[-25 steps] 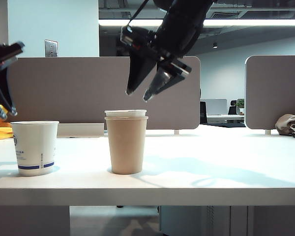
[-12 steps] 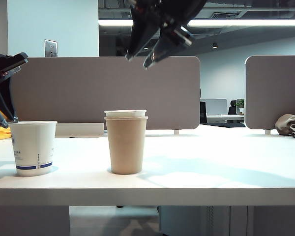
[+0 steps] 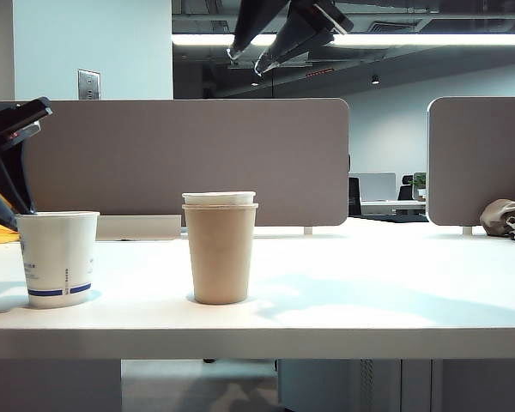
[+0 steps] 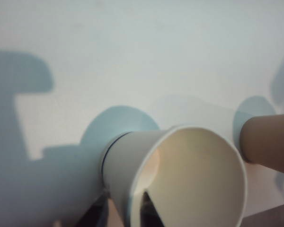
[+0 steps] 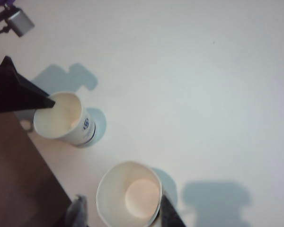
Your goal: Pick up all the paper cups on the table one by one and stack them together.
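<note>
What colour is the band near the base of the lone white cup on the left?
Blue, on the white paper cup; the exterior view shows it best.

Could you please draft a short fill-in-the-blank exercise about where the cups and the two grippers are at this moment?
1. A white cup sits nested inside the ____ cup.
2. The lone white cup carries a ____ band near its base.
3. The right gripper hangs high above the stacked pair, holding ____.
4. The left gripper is beside the lone white cup at the table's ____ end in the exterior view.

Missing words: tan; blue; nothing; left
</note>
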